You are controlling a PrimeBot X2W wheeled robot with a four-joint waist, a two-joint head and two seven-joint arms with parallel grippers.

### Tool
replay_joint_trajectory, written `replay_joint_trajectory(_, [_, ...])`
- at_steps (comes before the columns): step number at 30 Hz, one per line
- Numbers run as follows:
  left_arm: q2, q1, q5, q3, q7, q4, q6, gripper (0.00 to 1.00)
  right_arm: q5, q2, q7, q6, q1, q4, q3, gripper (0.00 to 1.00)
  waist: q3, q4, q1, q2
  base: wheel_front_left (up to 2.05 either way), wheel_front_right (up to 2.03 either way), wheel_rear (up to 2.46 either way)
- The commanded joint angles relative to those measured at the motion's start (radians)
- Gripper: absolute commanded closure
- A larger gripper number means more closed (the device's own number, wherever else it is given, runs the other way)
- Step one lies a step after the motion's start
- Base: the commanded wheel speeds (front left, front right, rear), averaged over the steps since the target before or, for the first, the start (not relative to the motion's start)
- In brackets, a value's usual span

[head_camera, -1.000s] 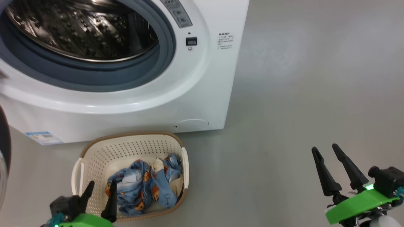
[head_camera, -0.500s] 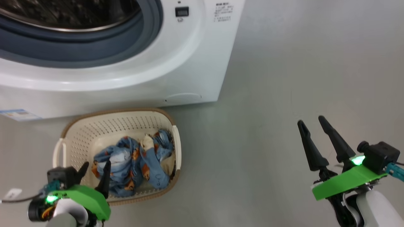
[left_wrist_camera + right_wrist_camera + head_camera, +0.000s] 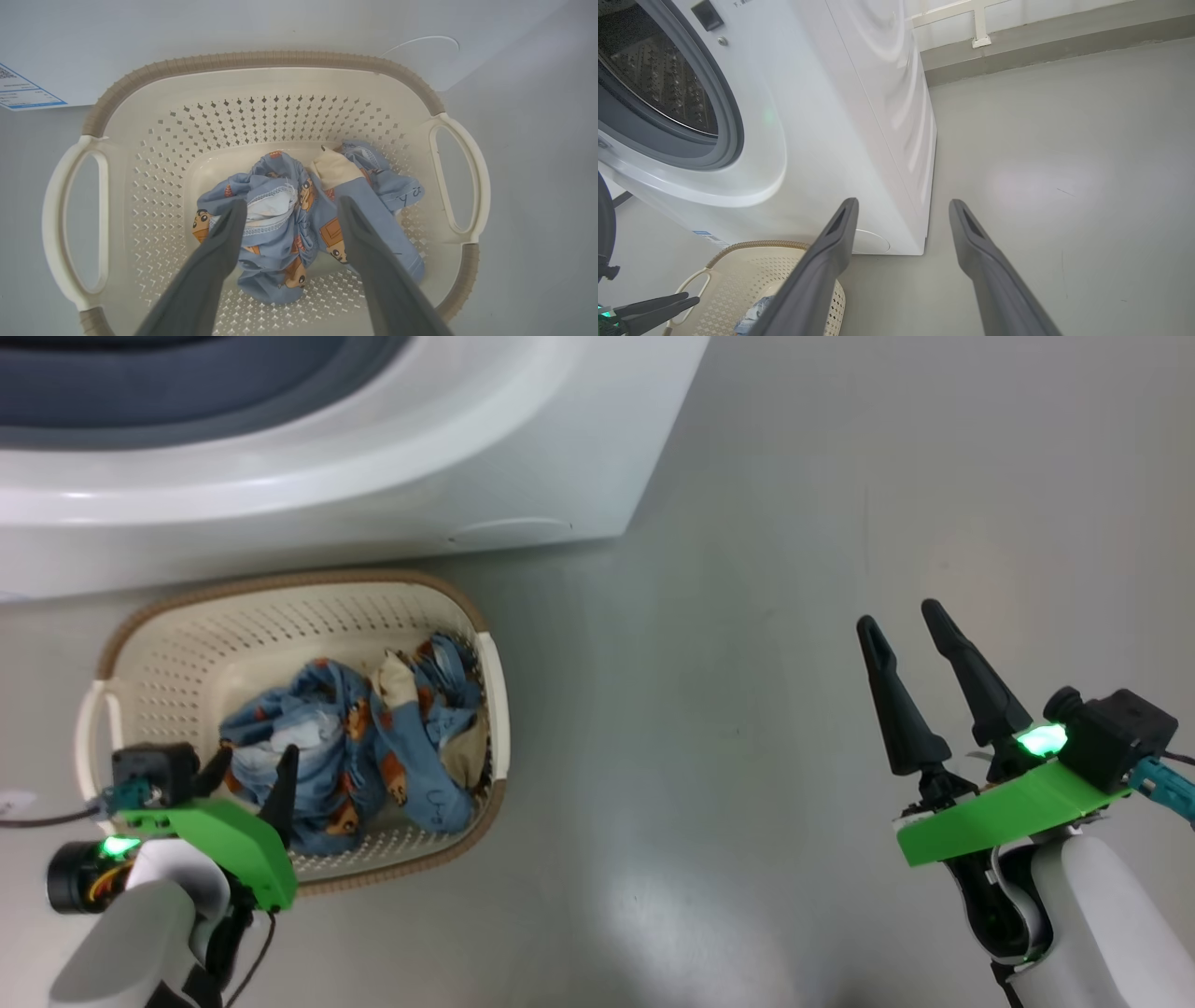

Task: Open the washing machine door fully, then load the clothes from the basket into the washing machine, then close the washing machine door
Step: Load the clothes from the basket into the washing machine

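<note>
Left wrist view: the left gripper (image 3: pixel 290 205), fingers spread and empty, has come over the clothes (image 3: pixel 280 233) in the basket (image 3: pixel 261 59); the right gripper (image 3: pixel 899 614) is likewise released. Loading can start.

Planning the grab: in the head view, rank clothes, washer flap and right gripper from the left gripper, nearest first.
1. Clothes, in the basket, right beside the left gripper.
2. Flap, low on the washer.
3. Right gripper, far to the right.
</note>
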Motion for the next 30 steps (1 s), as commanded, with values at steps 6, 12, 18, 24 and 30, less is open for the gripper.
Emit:
replay_joint_trajectory(6, [0.055,-0.063,-0.037,-0.039,-0.006,0.059,-0.002,0.00,-0.018,0.015,-0.012,0.002,-0.012,-0.034,0.031,0.00,0.095,-0.032,0.0000,0.0000,0.00,0.00,0.00])
replay_joint_trajectory(12, [0.075,-0.127,-0.068,-0.100,0.010,0.116,-0.002,0.00,-0.022,0.034,-0.012,0.002,-0.034,-0.040,0.035,0.00,0.158,-0.047,0.0000,0.0000,0.00,0.00,0.00])
replay_joint_trajectory(18, [0.096,-0.176,-0.091,-0.145,0.026,0.157,-0.002,0.00,-0.026,0.046,-0.012,0.002,-0.055,-0.049,0.036,0.00,0.201,-0.061,0.0000,0.0000,0.00,0.00,0.00])
replay_joint_trajectory(24, [0.107,-0.215,-0.108,-0.182,0.046,0.182,-0.002,0.00,-0.032,0.049,-0.012,0.002,-0.068,-0.057,0.039,0.00,0.235,-0.061,0.0000,0.0000,0.00,0.00,0.00])
replay_joint_trajectory(30, [0.119,-0.249,-0.119,-0.220,0.072,0.196,-0.002,0.00,-0.036,0.045,-0.012,0.002,-0.087,-0.064,0.049,0.00,0.267,-0.059,0.0000,0.0000,0.00,0.00,0.00])
